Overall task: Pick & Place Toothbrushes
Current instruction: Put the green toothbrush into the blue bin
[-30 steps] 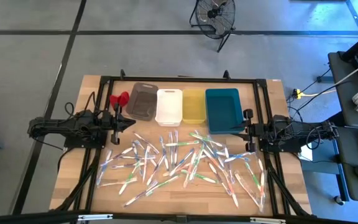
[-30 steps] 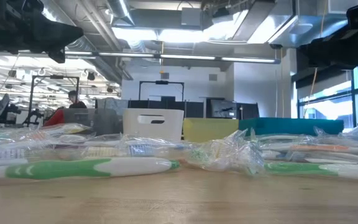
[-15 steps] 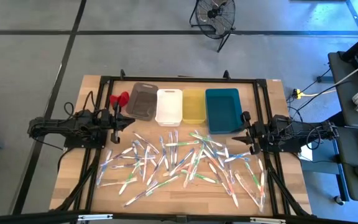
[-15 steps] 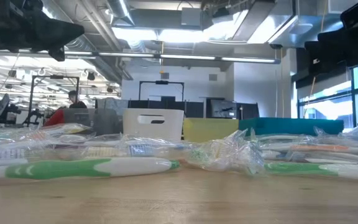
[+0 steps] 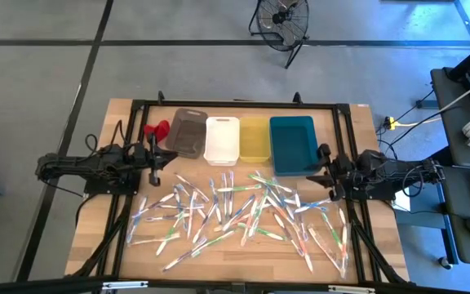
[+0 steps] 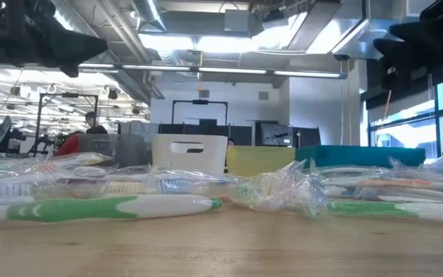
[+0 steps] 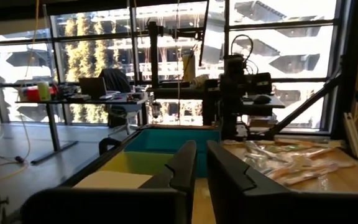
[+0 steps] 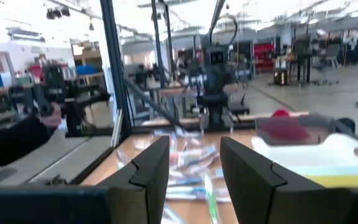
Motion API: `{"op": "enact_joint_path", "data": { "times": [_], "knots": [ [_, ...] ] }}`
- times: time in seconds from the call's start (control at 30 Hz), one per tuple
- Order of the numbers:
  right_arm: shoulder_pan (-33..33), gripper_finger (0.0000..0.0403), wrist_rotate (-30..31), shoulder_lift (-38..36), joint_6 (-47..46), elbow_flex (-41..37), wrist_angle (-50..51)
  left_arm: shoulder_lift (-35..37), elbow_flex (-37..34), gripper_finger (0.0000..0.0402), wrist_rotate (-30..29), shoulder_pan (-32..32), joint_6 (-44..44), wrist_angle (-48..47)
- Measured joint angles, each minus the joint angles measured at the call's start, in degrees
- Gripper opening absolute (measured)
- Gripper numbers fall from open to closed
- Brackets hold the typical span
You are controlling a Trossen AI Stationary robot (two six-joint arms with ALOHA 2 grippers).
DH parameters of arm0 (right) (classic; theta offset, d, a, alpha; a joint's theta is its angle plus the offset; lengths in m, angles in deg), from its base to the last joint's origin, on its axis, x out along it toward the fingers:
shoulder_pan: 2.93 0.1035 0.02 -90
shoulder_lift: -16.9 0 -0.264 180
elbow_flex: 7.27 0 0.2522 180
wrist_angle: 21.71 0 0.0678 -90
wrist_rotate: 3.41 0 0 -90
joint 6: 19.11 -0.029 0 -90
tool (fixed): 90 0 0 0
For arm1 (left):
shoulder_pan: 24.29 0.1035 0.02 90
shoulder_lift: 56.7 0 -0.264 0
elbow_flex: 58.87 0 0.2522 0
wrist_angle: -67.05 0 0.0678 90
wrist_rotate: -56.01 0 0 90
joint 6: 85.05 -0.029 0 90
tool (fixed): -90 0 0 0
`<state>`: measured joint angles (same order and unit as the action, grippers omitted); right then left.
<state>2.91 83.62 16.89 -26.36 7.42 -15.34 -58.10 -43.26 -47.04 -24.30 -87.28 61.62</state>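
Overhead, your toothbrushes (image 5: 239,214) lie scattered across the wooden table (image 5: 243,253) as a loose spread of thin pale sticks, white mixed with green, blue, pink and yellow, crossing one another at all angles. Your left gripper (image 5: 155,154) sits off the spread's left edge, and the nearest sticks lie just ahead of its fingertips. Your right gripper (image 5: 325,174) sits at the spread's right edge, fingers parted, with sticks close before them. Beyond both sets of fingers stand four rectangular bins in a row, touching side to side: grey bin (image 5: 188,133), white bin (image 5: 222,140), yellow bin (image 5: 254,138), teal bin (image 5: 292,144). A small red object (image 5: 156,129) lies beside the grey bin.

At table height you see the toothbrushes (image 6: 106,206) in crinkled clear wrappers, glossy and rumpled; the nearest has a smooth white and green handle.

From your left wrist, the two dark, hard-edged fingers (image 7: 182,168) stand slightly apart with nothing between them; the toothbrushes (image 7: 291,163) lie ahead and to one side.

From your right wrist, the fingers (image 8: 151,165) are spread wider, empty, and the toothbrushes (image 8: 191,158) show through the gap.
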Motion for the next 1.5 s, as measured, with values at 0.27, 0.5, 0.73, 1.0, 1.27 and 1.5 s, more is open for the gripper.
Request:
{"op": "enact_joint_path", "data": {
  "times": [0.27,0.5,0.73,1.0,1.27,1.5],
  "knots": [
    [0.0,0.0172,2.1,3.5,5.6,7.0,3.9,-0.9,0.0,0.0091,-1.0,0.0,-0.1,0.8],
    [0.0,0.0177,7.8,16.6,5.0,18.8,11.7,-0.9,0.0,0.0121,-1.0,0.0,-0.1,0.9],
    [0.0,0.0211,14.6,32.3,0.8,32.9,27.7,-0.9,0.0,0.0150,-1.8,0.0,-0.7,0.9],
    [0.0,0.0240,11.2,44.3,-6.6,42.6,44.7,-0.9,0.0,0.0168,-3.0,0.2,-3.5,0.9],
    [1.1,0.0220,4.4,53.9,-7.7,45.0,39.8,-1.0,0.0,0.0165,-2.6,0.2,-3.7,0.4],
    [2.9,0.0196,3.4,63.1,-5.2,45.4,32.4,-1.0,0.0,0.0168,-2.4,0.2,-5.6,0.7]
  ]
}}
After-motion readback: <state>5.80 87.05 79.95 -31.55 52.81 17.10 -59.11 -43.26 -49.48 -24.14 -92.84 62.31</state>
